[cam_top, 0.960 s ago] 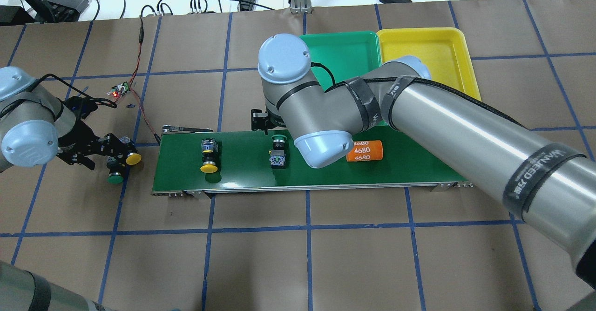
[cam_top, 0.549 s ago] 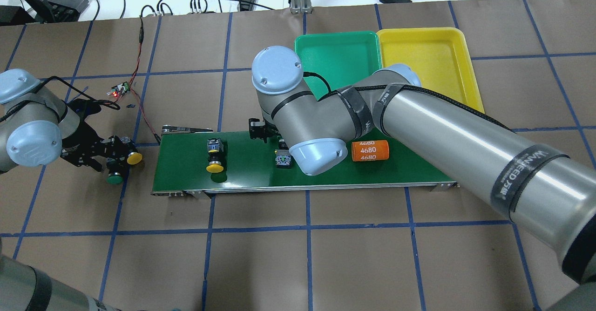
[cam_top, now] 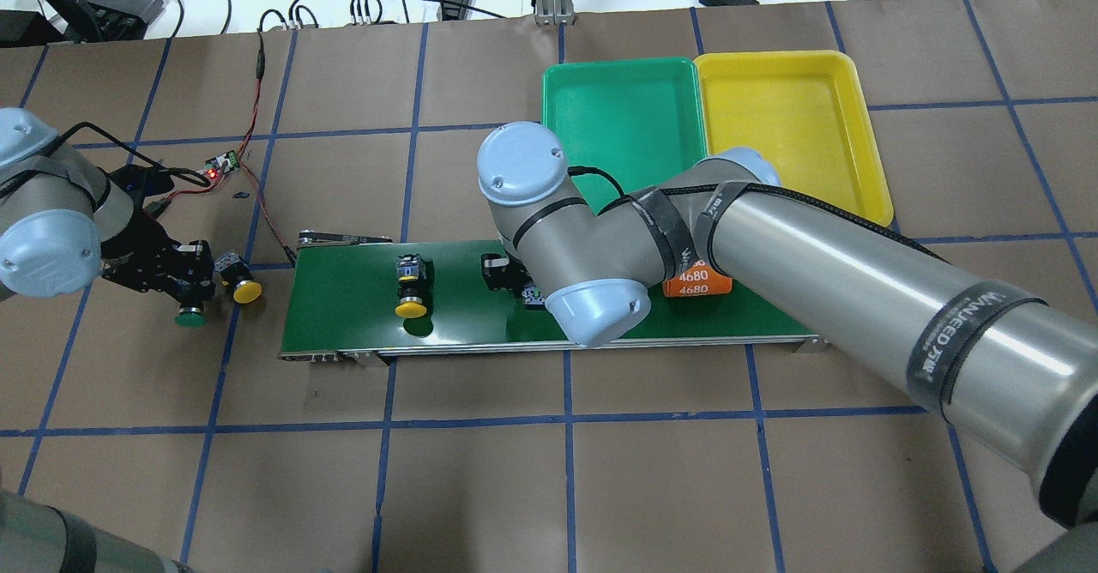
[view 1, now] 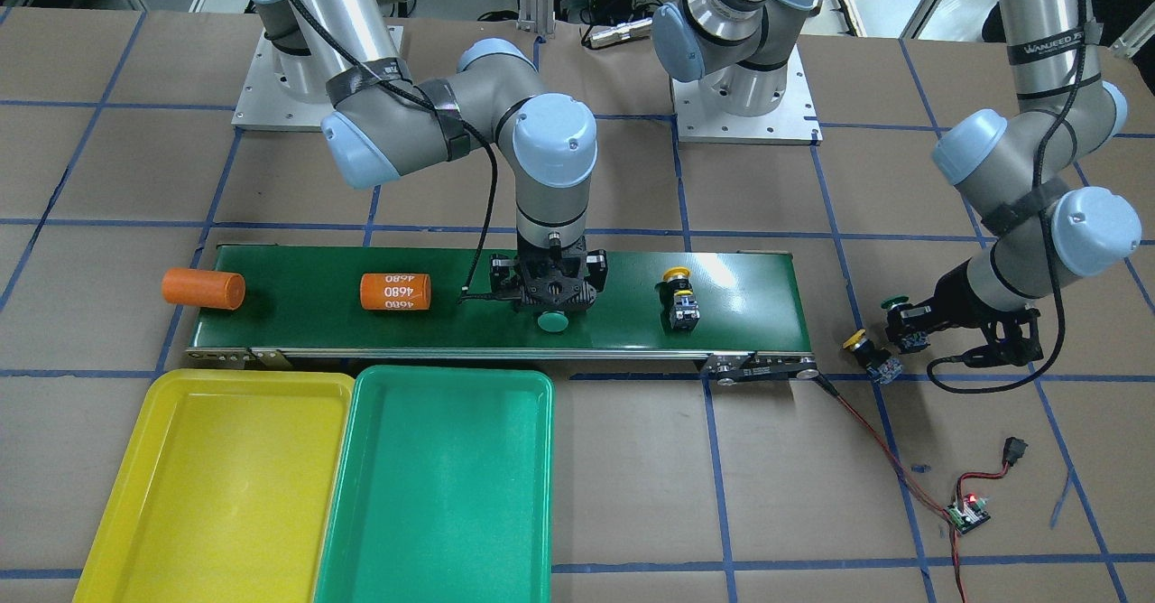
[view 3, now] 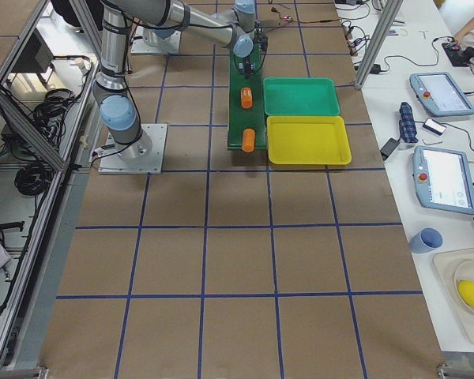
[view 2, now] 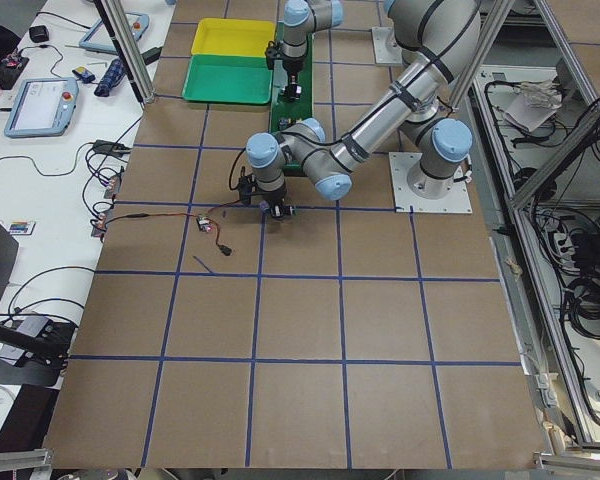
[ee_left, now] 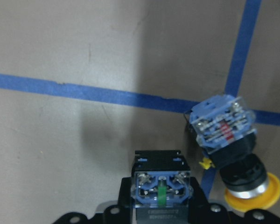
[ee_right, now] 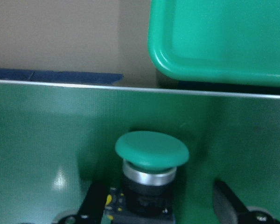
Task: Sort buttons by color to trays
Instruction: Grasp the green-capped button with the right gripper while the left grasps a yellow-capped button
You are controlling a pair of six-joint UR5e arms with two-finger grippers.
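Centre of the front view, on the belt (view 1: 298,314): right gripper (view 1: 552,305) straddles a green-capped button (view 1: 552,320), jaws apart, gap visible beside its body. Far right of frame: left gripper (view 1: 905,325) clamped on second green button (view 1: 895,301). Yellow button (view 1: 864,348) lies on the table (view 1: 577,495) just beside, ungripped.

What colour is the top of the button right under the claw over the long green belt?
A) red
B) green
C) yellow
B: the right gripper sits over a button on the belt, and the right wrist view shows its round cap plainly green.
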